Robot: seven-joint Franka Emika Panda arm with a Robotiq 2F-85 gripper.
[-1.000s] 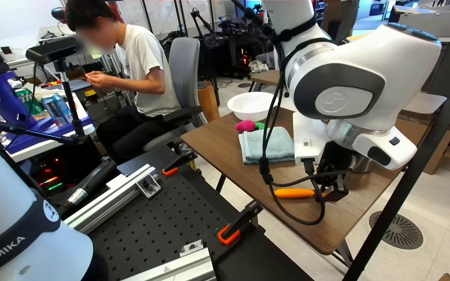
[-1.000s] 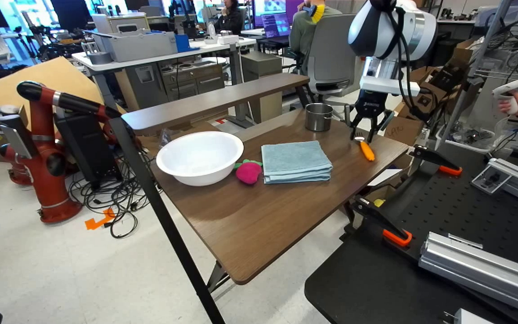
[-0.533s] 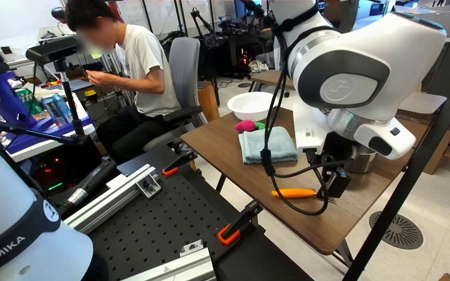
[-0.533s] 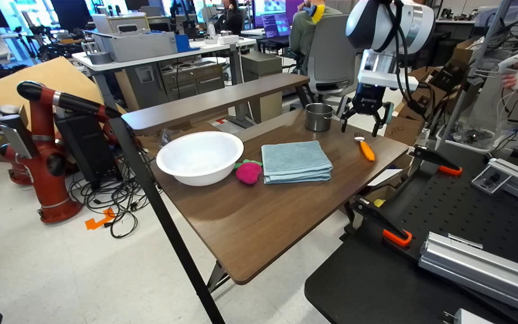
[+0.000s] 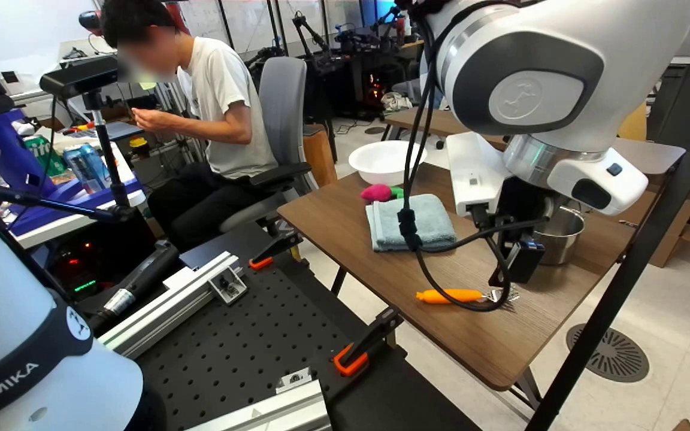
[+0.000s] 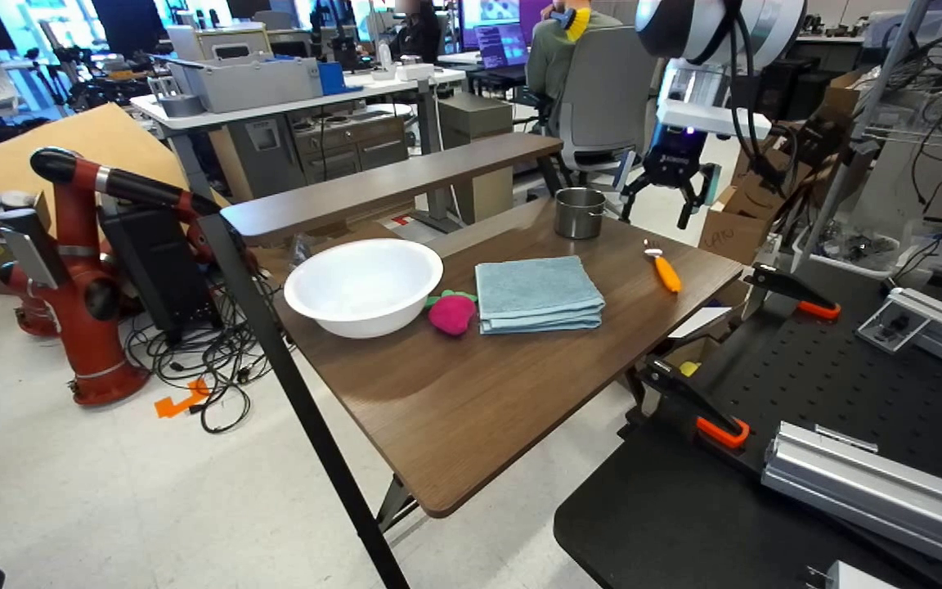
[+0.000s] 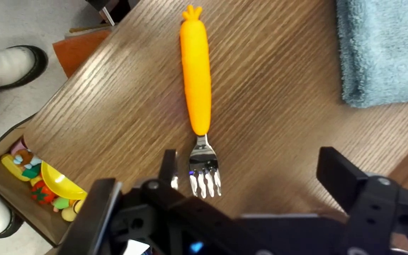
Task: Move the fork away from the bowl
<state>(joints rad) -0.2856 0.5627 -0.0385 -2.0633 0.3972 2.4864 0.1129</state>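
Presumably, the fork (image 7: 199, 101) is already where the task wants it, so I judge that the step in hand is only to bring the arm (image 5: 533, 87) away cleanly. In an exterior view the fork lies on the right part of the table (image 6: 487, 409), well apart from the bowl (image 6: 363, 286) at the left, and the towel (image 6: 538, 290) is between them. The jaws stand wide apart above the table, hold nothing, and neither of them touches the fork. It would be good to rise straight up first and not to bring the jaws together yet, so that the fork is not brushed. The cup (image 6: 579, 214) stands near, on the left of the jaws there; therefore I would not swing to this side while low. One should also watch the cable (image 5: 409, 227), which loops in front of the fork in an exterior view.
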